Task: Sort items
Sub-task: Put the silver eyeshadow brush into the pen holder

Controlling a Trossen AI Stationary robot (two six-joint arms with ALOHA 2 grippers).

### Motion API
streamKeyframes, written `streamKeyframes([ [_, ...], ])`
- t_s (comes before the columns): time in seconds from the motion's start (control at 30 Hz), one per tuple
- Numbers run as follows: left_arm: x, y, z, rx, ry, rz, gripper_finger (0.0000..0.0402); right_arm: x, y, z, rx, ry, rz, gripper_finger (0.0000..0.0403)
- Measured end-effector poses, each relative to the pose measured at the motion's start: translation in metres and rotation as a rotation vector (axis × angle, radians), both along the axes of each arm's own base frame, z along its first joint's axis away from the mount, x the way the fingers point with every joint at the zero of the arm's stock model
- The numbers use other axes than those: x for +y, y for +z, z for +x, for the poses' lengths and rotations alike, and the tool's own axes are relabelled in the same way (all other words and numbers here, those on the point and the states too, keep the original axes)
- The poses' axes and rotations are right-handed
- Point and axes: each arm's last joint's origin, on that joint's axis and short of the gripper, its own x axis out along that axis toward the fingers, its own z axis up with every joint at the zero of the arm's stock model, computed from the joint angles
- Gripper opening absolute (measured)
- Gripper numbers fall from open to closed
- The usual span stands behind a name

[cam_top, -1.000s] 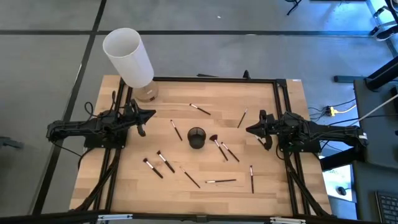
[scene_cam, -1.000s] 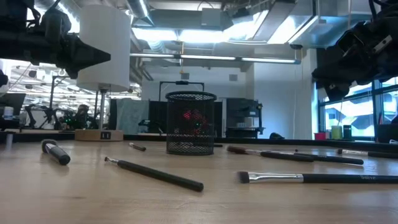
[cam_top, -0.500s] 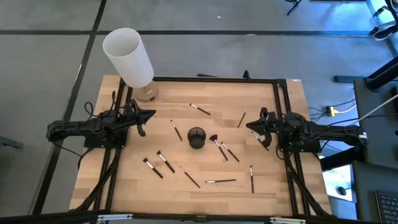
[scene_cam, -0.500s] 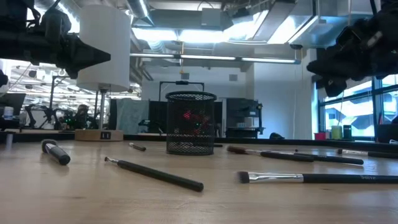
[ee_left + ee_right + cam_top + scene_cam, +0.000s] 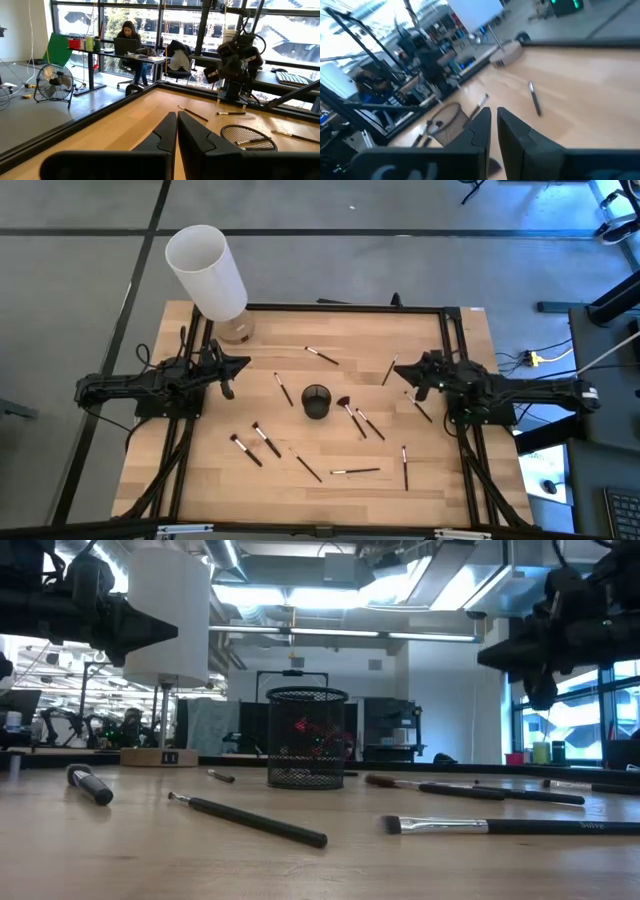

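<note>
Since the dark two-finger right gripper [image 5: 411,379] hangs above the table with its jaws nearly together and nothing between them, the step in hand looks like the reach for a first brush, and it must open before it goes down. Best approach: come straight down, fingers across the handle, pinch mid-stick. The nearest thin dark-handled makeup brush [image 5: 389,370] lies flat just beside it toward the table centre; another [image 5: 419,408] lies close under the arm. The rest are scattered around the small black mesh cup [image 5: 316,400], well apart. The dark left gripper [image 5: 243,363] waits closed and empty at the left edge, near the tall white cylinder [image 5: 206,272].
</note>
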Motion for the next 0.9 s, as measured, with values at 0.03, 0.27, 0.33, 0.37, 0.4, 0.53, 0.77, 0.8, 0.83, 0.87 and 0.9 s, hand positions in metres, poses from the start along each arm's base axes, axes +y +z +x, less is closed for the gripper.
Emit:
streamKeyframes([
  [0.03, 0.0, 0.0, 0.0, 0.0, 0.0, 0.0, 0.001, 0.0, -0.002, 0.001, 0.018, -0.001, 0.015, 0.0033],
  [0.27, 0.0, 0.0, 0.0, 0.002, 0.0, 0.004, 0.0012, -0.001, -0.011, 0.005, 0.127, -0.021, -0.031, 0.0033],
  [0.33, 0.0, 0.0, 0.0, 0.01, 0.001, 0.021, 0.0011, -0.001, -0.013, 0.006, 0.145, -0.018, -0.048, 0.0033],
  [0.37, 0.0, 0.0, 0.0, 0.012, 0.001, 0.026, 0.001, -0.001, -0.013, 0.006, 0.154, -0.015, -0.068, 0.0033],
  [0.4, 0.0, 0.0, 0.0, 0.016, 0.003, 0.034, 0.001, -0.001, -0.013, 0.006, 0.164, -0.011, -0.089, 0.0033],
  [0.53, 0.001, 0.0, 0.0, 0.076, 0.035, 0.167, 0.0012, -0.003, -0.009, 0.007, 0.149, -0.039, -0.151, 0.0033],
  [0.77, 0.001, 0.0, -0.001, 0.159, 0.071, 0.337, 0.001, -0.012, 0.022, 0.003, 0.457, -0.143, 0.069, 0.0033],
  [0.8, 0.001, 0.0, -0.001, 0.163, 0.072, 0.345, 0.0011, -0.013, 0.03, 0.001, 0.518, -0.16, 0.105, 0.0033],
  [0.83, 0.001, 0.0, -0.001, 0.165, 0.071, 0.35, 0.0011, -0.013, 0.039, 0.0, 0.577, -0.173, 0.134, 0.0033],
  [0.87, 0.001, 0.0, -0.001, 0.166, 0.072, 0.35, 0.0012, -0.013, 0.047, 0.0, 0.631, -0.183, 0.153, 0.0033],
  [0.9, 0.001, 0.0, -0.001, 0.166, 0.073, 0.35, 0.0013, -0.013, 0.053, 0.0, 0.684, -0.188, 0.17, 0.0033],
])
